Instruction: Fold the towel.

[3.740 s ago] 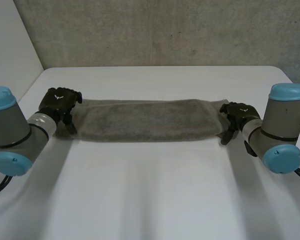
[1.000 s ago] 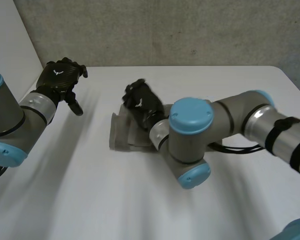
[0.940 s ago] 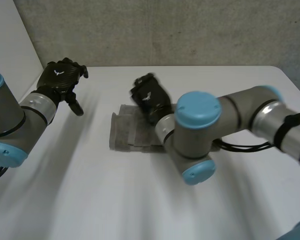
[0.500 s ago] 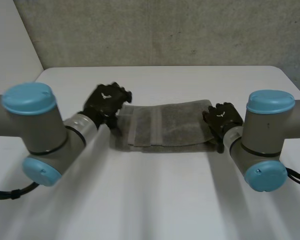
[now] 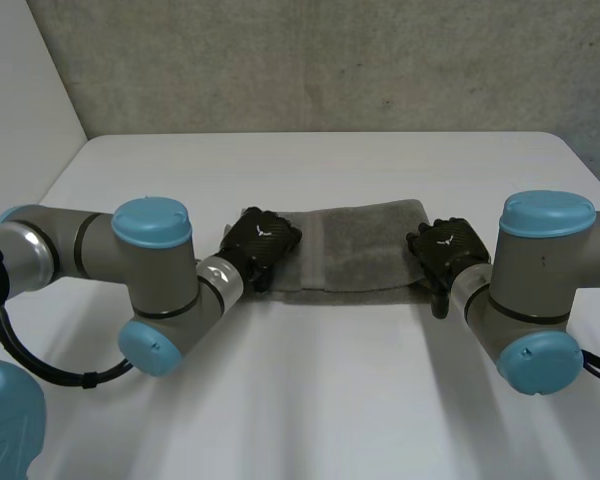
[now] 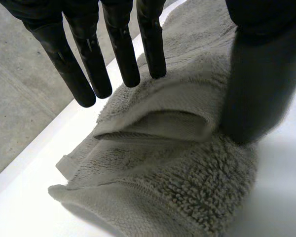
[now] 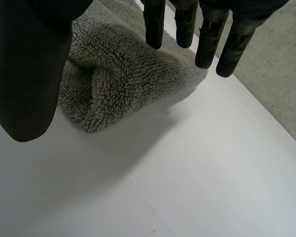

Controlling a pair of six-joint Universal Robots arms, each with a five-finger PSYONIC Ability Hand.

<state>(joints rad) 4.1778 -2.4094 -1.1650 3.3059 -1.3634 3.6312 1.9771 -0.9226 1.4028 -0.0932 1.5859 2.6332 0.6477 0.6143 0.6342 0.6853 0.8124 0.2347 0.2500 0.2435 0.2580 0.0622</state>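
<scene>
On the counter (image 5: 310, 400), at opposite towel (image 5: 365, 245) ends: left robot hand (image 5: 263, 242), right robot hand (image 5: 448, 248), both spread straight, clamping nothing.

Bright, soft light from the far side washes the white counter (image 5: 310, 400); the towel (image 5: 360, 245) casts a faint near-side shadow; the wall (image 5: 330, 60) looks duller

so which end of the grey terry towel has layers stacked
The end at the black left hand: flap edges lie stacked there. At the black right hand the grey terry towel just rounds over.
</scene>
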